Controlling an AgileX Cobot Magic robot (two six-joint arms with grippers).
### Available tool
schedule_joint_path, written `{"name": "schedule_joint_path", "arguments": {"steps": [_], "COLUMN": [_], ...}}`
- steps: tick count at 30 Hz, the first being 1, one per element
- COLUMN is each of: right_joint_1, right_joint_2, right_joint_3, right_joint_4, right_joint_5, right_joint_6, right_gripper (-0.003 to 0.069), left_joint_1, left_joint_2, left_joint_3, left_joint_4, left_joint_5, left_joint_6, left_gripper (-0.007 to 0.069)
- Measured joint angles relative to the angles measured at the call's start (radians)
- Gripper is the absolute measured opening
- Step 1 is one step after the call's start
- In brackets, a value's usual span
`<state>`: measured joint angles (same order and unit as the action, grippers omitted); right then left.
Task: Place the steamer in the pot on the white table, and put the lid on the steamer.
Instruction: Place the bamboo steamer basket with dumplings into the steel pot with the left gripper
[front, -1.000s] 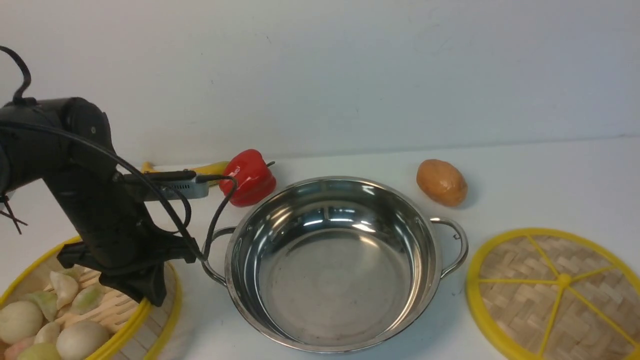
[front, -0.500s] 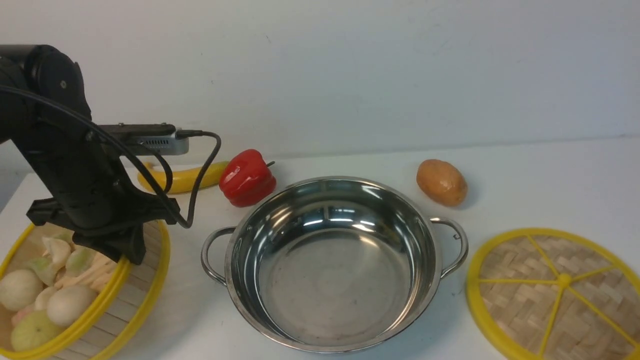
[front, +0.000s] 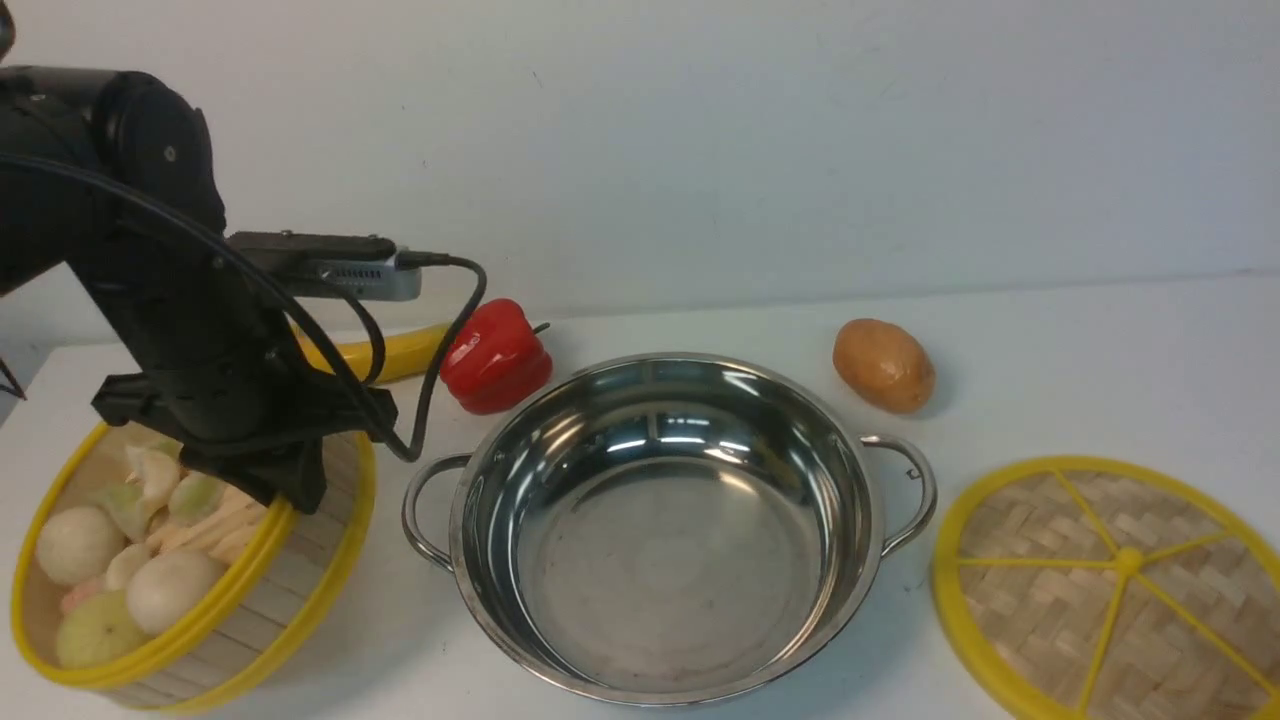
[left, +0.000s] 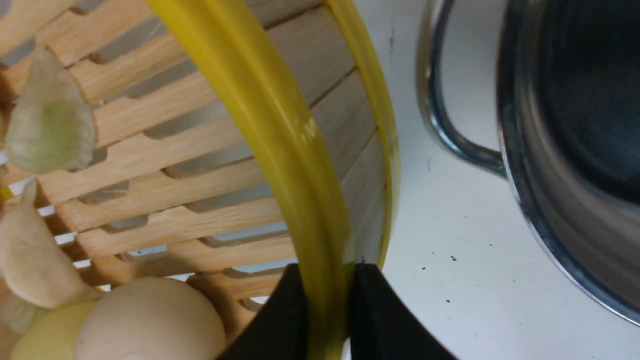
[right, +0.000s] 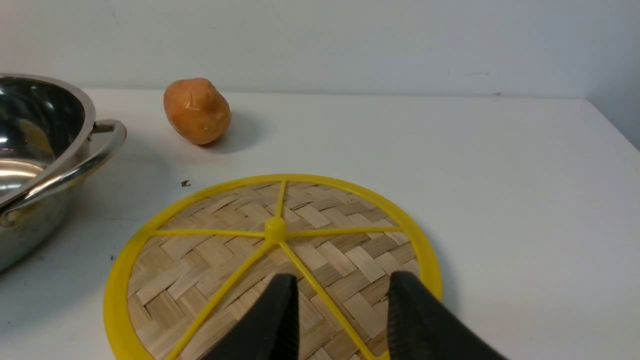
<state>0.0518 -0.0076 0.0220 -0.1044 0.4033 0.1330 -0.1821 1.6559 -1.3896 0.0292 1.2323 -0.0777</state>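
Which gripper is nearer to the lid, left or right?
Right. The right gripper is over the lid, jaws open. The left gripper is to the left of the pot, shut on the steamer rim.

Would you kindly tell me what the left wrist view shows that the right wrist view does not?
Only the left wrist view: the left gripper shut on the steamer at its yellow rim, with dumplings inside. Only the right wrist view: the open right gripper, the lid lying flat, and a potato. Both: the pot and the white table.
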Motion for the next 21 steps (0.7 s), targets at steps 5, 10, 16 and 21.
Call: {"name": "schedule_joint_path", "arguments": {"steps": [5, 10, 16, 21], "right_joint_1": [0.0, 0.0, 0.0, 0.0], "right_joint_2": [0.0, 0.0, 0.0, 0.0], "right_joint_3": [0.0, 0.0, 0.0, 0.0], "right_joint_4": [0.0, 0.0, 0.0, 0.0], "right_joint_5": [0.0, 0.0, 0.0, 0.0], "right_joint_6": [0.0, 0.0, 0.0, 0.0], "right_gripper": [0.0241, 0.0241, 0.0241, 0.0241], "left_joint_1": [-0.067, -0.099, -0.142, -0.19], "left_joint_2": [0.0, 0.0, 0.0, 0.0], "left_joint_3": [-0.07, -0.083, -0.085, -0.093], "left_joint_4": [0.033, 0.04, 0.074, 0.091], "left_joint_5": [-0.002, -0.001, 0.007, 0.01], "left_joint_6": [-0.006, -0.009, -0.013, -0.013], "left_gripper": [0.0084, 0.0084, 0.0088, 0.0088]}}
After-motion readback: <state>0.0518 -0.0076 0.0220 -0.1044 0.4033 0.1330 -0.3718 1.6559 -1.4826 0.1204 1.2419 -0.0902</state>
